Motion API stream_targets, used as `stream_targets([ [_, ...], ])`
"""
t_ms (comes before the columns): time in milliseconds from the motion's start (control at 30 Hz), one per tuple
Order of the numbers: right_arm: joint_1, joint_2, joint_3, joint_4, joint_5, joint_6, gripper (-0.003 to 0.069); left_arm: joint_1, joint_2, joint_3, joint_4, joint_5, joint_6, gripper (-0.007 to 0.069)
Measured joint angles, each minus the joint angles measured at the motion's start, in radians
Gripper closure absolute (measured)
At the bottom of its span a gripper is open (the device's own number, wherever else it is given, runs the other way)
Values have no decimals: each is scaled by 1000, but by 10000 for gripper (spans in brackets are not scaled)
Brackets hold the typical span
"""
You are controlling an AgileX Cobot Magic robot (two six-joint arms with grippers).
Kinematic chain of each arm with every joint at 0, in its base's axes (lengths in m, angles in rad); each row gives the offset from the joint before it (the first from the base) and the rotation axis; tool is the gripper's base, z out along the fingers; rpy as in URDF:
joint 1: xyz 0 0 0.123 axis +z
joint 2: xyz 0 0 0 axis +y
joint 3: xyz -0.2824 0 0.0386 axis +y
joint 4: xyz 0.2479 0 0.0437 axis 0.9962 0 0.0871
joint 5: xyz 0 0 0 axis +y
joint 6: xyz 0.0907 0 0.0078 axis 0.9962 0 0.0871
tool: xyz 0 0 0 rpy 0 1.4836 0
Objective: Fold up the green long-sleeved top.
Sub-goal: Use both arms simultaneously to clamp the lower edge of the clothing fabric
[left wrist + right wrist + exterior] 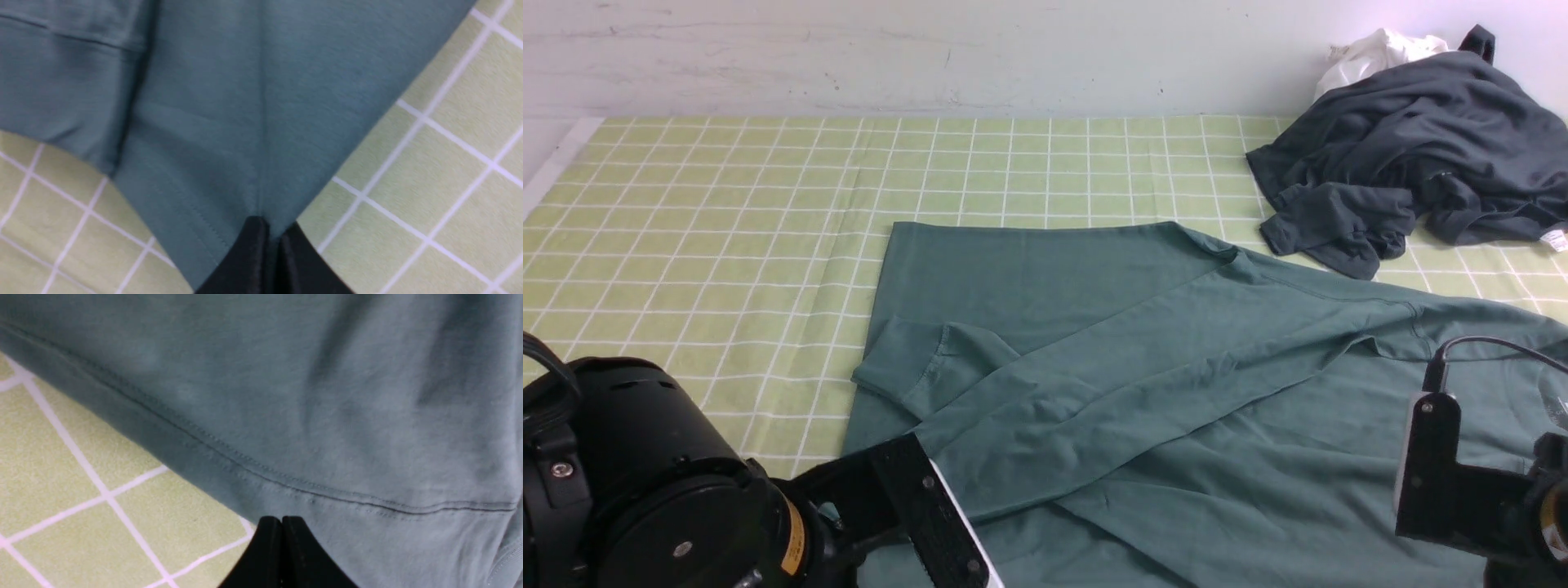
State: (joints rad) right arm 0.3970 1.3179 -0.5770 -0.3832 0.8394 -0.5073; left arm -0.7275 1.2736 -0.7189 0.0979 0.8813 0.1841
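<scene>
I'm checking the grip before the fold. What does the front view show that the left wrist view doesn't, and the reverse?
Only front: the dark charcoal garment and white cloth heaped at the far right, and a sleeve lying across the green long-sleeved top. Only left wrist: the left gripper, jaws shut on the top's corner. Both: the top on the green checked tablecloth.

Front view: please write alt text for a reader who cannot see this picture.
A green long-sleeved top lies spread on a green checked tablecloth, one sleeve folded across its body. A dark grey garment is heaped at the far right, a white cloth behind it. Parts of the left arm and right arm show in the near corners.
</scene>
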Motion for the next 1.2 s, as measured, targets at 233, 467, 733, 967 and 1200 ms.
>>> stream_targets([
  [233, 0, -1, 47, 22, -40, 150, 550, 49, 0, -1, 1, -2, -10, 627],
  [467, 0, -1, 102, -78, -98, 151, 386, 49, 0, -1, -5, -1, -10, 627],
  [733, 2, 92, 118, -220, -181, 214, 386, 49, 0, -1, -14, -1, -10, 628],
  [967, 3, 110, 78, -185, -163, 222, 585, 49, 0, -1, -15, -1, -10, 628],
  [1200, 3, 39, 3, -153, -24, 223, 655, 49, 0, -3, -23, 2, -10, 628],
])
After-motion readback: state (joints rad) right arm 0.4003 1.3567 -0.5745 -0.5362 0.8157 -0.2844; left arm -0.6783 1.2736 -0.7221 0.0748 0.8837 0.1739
